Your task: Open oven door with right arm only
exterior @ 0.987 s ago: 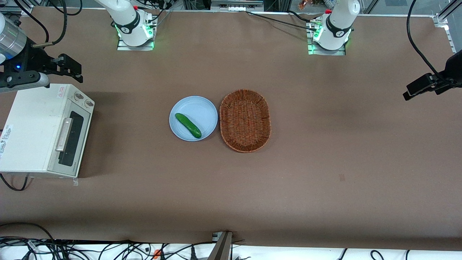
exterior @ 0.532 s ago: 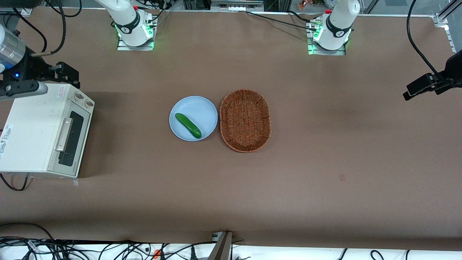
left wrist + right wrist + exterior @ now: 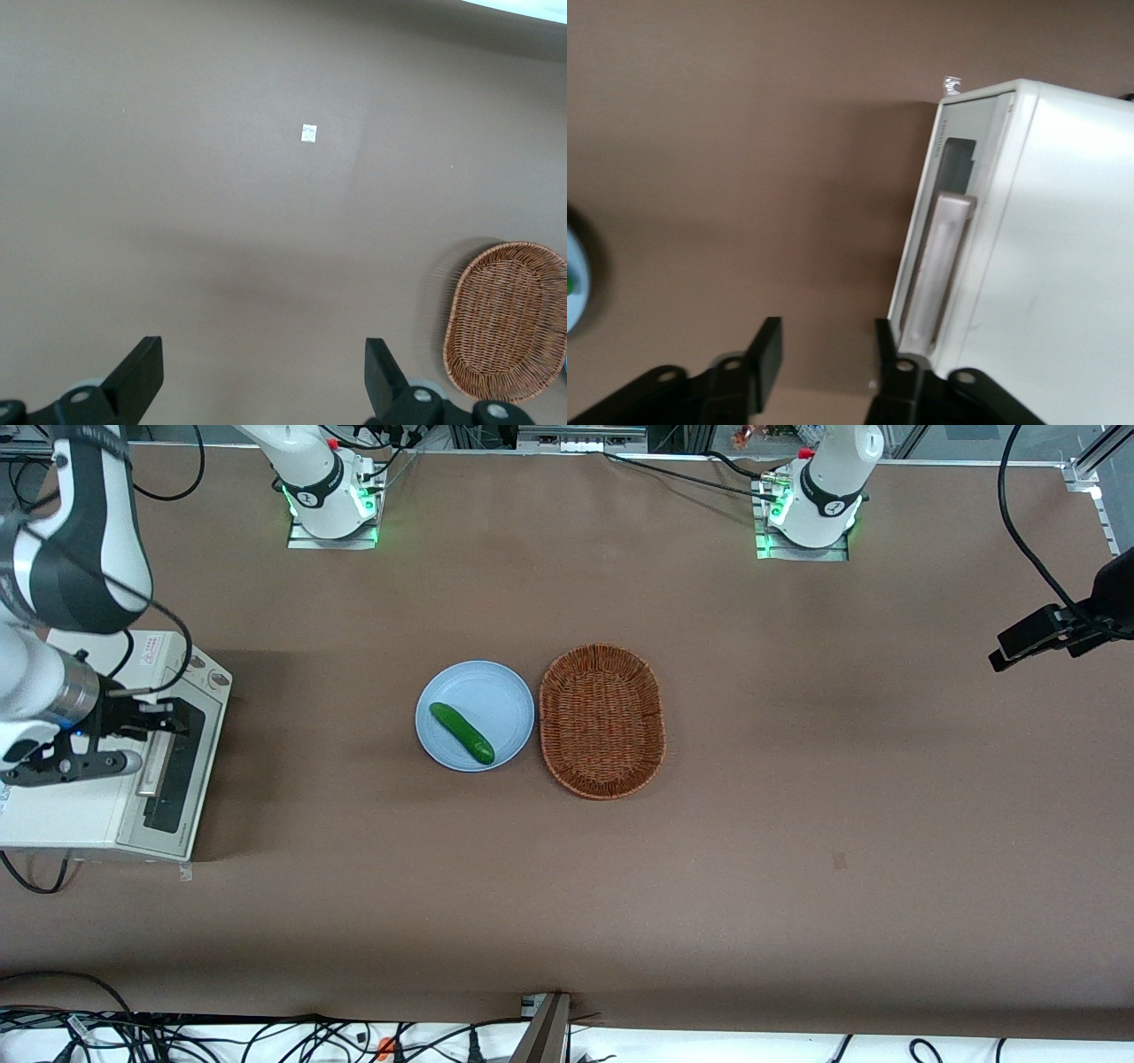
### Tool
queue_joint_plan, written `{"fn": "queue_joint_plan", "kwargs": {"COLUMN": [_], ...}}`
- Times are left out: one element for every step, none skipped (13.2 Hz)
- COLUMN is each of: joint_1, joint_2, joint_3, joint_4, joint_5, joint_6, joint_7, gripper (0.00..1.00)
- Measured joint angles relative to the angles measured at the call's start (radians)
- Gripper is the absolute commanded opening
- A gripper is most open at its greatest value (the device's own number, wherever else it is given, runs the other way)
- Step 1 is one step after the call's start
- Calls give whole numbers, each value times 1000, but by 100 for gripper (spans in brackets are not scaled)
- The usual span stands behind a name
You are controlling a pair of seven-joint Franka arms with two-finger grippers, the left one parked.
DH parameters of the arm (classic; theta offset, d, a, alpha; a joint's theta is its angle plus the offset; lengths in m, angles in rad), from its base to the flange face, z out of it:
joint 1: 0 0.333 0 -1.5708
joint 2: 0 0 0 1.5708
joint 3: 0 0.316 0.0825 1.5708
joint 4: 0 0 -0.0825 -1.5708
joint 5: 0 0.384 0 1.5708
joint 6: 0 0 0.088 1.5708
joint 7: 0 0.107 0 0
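Observation:
The white toaster oven [image 3: 80, 797] stands at the working arm's end of the table. Its oven door [image 3: 180, 778] is shut, with dark glass and a silver bar handle [image 3: 152, 771]. The right arm [image 3: 53, 576] reaches over the oven. Its black gripper [image 3: 175, 718] hovers above the handle's end nearest the knobs. In the right wrist view the gripper [image 3: 828, 350] is open and empty. One finger [image 3: 888, 343] is next to the door [image 3: 950, 164] near the handle [image 3: 937, 266]; the other [image 3: 769, 350] is over bare table.
A light blue plate [image 3: 496, 686] with a green cucumber [image 3: 462, 733] lies mid-table. A brown wicker basket [image 3: 601, 720] sits beside it and also shows in the left wrist view [image 3: 507, 320]. Two round knobs [image 3: 205, 670] sit beside the door.
The right arm has swung nearer to the front camera, from beside the oven's knob end to above the door handle. The oven door has stayed shut.

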Motion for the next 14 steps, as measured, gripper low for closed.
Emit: {"fn": "queue_joint_plan", "kwargs": {"joint_1": [-14,-25,-33,-40,-49,-57,-67,-77,-86,-93,-98,-101,-103,-105], "joint_2": [22,38,51,61,71,79,89,98,108,117,125,131,136,138], "joint_3": [-4,-5,-5,-6,-6,-6,-7,-7,-7,-7,-7,-7,-7,-7], "joint_4": [0,0,1,1,1,1,1,1,1,1,1,1,1,1], "joint_5": [0,0,0,0,0,0,0,0,0,0,0,1,1,1], "joint_6": [20,35,44,49,54,59,65,72,78,82,84,85,87,89], "joint_7": [-12,-16,-17,-17,-17,-17,-17,-17,-17,-17,-17,-17,-17,-17], "gripper": [5,0,0,0,0,0,0,0,0,0,0,0,0,0]}}
